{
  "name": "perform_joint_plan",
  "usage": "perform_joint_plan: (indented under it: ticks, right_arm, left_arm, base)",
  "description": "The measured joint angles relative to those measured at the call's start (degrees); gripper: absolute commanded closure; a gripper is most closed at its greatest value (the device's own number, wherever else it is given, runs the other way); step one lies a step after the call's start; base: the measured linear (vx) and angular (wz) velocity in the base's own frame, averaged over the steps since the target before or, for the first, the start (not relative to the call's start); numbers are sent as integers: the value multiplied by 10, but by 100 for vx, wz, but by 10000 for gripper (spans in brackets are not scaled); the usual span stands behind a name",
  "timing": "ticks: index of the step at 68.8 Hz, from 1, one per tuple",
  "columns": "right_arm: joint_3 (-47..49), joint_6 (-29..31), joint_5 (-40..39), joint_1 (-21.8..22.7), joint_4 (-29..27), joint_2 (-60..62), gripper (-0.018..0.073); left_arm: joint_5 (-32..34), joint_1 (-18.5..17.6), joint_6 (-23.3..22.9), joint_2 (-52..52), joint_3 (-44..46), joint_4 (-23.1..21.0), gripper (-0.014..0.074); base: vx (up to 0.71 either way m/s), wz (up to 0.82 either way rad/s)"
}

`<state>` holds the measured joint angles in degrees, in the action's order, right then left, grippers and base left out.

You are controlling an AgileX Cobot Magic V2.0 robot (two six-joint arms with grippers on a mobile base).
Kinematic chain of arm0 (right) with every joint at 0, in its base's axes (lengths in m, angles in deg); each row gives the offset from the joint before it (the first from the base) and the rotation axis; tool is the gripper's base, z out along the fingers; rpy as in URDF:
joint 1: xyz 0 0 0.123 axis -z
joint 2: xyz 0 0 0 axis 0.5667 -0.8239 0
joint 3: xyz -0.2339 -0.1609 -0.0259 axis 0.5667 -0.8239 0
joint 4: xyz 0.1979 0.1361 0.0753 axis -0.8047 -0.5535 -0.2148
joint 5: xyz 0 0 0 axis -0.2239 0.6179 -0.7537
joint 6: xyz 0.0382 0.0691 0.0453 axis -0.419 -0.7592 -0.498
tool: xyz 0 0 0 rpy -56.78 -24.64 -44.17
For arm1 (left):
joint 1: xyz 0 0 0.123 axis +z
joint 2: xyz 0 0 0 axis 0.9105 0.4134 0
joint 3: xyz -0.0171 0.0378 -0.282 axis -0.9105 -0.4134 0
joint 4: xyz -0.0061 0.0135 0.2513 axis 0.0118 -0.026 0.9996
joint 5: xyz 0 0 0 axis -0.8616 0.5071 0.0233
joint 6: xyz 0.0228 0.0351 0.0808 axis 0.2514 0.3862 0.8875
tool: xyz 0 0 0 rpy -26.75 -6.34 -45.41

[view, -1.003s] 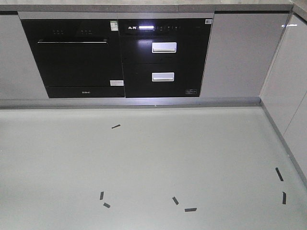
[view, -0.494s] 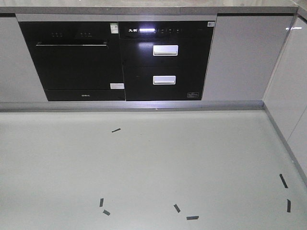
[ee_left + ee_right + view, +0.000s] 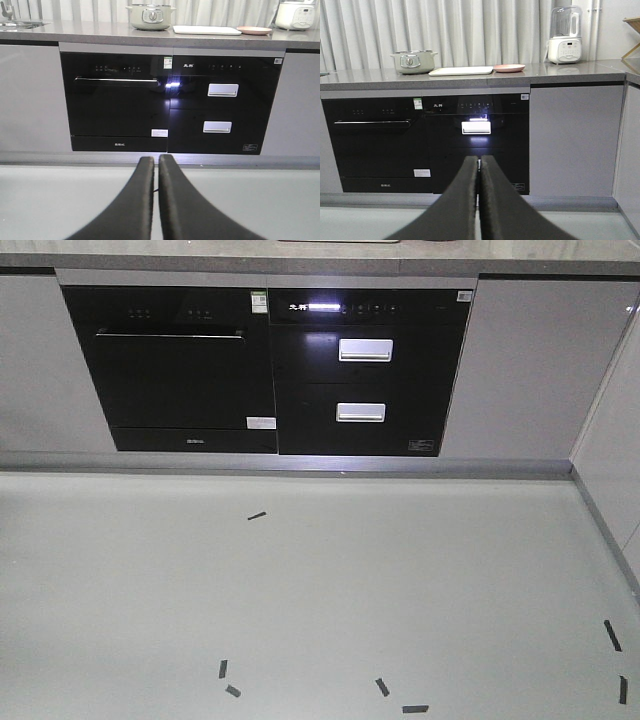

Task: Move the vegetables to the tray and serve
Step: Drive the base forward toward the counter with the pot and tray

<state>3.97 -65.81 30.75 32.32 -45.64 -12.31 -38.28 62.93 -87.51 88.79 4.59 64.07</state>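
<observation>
Left pincer [image 3: 156, 165] and right pincer [image 3: 479, 161] are clenched on nothing, well apart from the bench [image 3: 580, 71] where the tray [image 3: 461, 71] lies beside a pink plate [image 3: 509, 68]; the vegetables cannot be made out, but should be light, limp, easily torn: pinch gently at an edge

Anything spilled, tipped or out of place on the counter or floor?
Nothing stands out. The cream rectangular tray and round pink plate lie flat on the grey counter; the pale green lidded pot stands upright. Only short black strips dot the floor.
</observation>
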Motion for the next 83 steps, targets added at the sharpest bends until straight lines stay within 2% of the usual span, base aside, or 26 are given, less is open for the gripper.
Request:
perform_joint_plan:
  ticks: [83]
  right_arm:
    - [0,0,0,0,0,0,562]
  left_arm:
    - [0,0,0,0,0,0,602]
  base:
    - [10,1]
